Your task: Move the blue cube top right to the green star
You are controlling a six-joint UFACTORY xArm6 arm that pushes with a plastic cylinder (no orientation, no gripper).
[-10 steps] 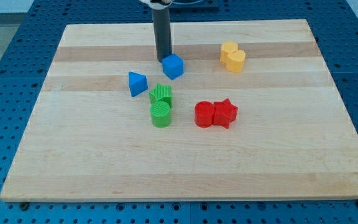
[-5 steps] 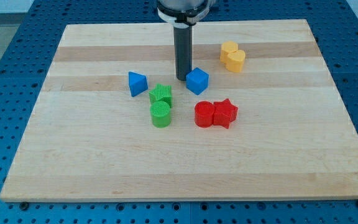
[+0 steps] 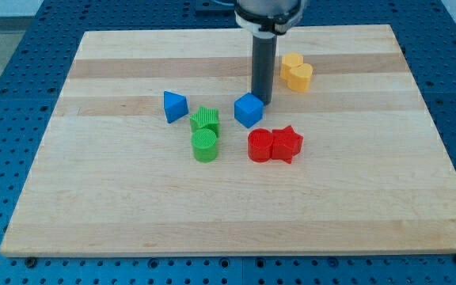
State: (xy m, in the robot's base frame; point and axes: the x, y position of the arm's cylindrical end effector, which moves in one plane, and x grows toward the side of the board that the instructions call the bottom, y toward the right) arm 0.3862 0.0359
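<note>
**Blue cube sits right of the green star**

Pale wooden board [image 3: 133, 198] lies on a blue perforated bench. The blue cube [image 3: 248, 110], a small solid-coloured block turned corner-on, rests near the board's middle, to the view's right of the green star [image 3: 205, 120] and apart from it, just above the red blocks [image 3: 275, 145]. The rod's tip [image 3: 263, 102] stands just beside the cube's upper right corner, seemingly touching. It is a plain rod with nothing to spread or pinch.

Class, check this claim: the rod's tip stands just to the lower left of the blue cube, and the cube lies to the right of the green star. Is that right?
Not quite. The camera view shows my tip just to the upper right of the blue cube, not the lower left. The rest holds: the cube lies to the right of the green star.
</note>
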